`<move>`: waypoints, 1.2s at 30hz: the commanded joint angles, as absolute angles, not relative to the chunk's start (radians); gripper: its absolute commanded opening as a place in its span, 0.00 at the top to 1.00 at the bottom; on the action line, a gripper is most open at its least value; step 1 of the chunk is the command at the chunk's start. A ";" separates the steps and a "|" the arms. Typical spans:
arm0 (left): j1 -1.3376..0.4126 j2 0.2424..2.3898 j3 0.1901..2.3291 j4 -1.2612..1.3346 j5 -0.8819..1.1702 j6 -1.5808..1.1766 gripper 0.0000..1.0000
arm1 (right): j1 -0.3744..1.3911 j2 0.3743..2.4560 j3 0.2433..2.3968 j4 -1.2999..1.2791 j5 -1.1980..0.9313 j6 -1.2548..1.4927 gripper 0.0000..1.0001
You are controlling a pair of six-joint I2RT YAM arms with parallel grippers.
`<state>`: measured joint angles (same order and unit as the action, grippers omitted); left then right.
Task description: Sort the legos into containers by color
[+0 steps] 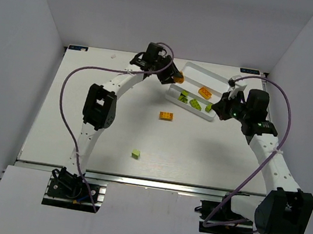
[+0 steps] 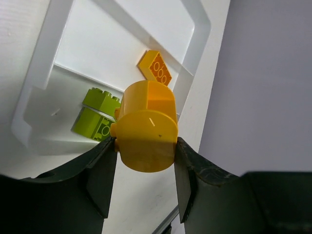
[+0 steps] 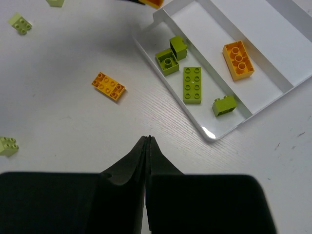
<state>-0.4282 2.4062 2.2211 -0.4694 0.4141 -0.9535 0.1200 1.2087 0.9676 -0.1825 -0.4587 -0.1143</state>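
Lying in the compartment nearest the arms of the white rectangular plastic tray (image 3: 219, 24) are four lime-green studded plastic bricks (image 3: 192, 84): a flat two-by-four, a square one, a darker block touching that square one, and a small piece near the tray's right end. One orange two-by-four brick (image 3: 238, 59) lies in the next compartment, across a raised ridge; the tray shows three long parallel compartments. A second orange brick (image 3: 108, 86) lies studs-up on the white surface (image 1: 198, 152), near the tray's long near side but apart from it. Three loose lime-green bricks (image 3: 20, 23) show in the right wrist view, well apart from the tray, one of them cut by the top edge; the top view shows only one of them. The left tool (image 2: 145, 146) is clamped on a third orange piece, a rounded yellow-orange plastic brick (image 2: 146, 112), held above the tray's left end; which compartment lies under it I cannot tell. The right tool (image 3: 147, 141) has its fingers pressed together with nothing between them, over the surface just beside the tray's right corner. The surface has a faint grain and a metal rail (image 1: 153, 181) along its near edge, and plain pale grey walls (image 1: 14, 43) close it in on the left, right and far sides; a purple cable (image 1: 69, 110) loops along each arm.
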 commanded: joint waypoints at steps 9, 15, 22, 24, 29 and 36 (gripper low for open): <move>-0.502 2.516 2.303 -0.281 0.356 -1.126 0.81 | 0.101 1.160 0.917 -0.161 -0.451 -0.120 1.00; -0.521 2.545 2.299 -0.290 0.305 -1.166 0.69 | 0.101 1.146 0.896 -0.163 -0.462 -0.114 1.00; -0.522 2.571 2.309 -0.253 0.275 -1.222 0.45 | 0.116 1.120 0.873 -0.175 -0.477 -0.120 1.00; -0.522 2.577 2.310 -0.244 0.272 -1.227 0.38 | 0.098 1.111 0.868 -0.179 -0.482 -0.124 0.97; -0.522 2.586 2.319 -0.216 0.301 -1.236 0.29 | 0.103 1.101 0.864 -0.205 -0.529 -0.150 0.43; -0.499 2.499 2.318 -0.190 0.342 -1.171 0.33 | 0.106 1.117 0.856 -0.259 -0.861 -0.311 0.32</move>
<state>-0.5125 2.5969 2.2810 -0.2165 0.3115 -1.2198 0.1047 1.1191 0.8600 -0.2207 -0.6392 -0.1989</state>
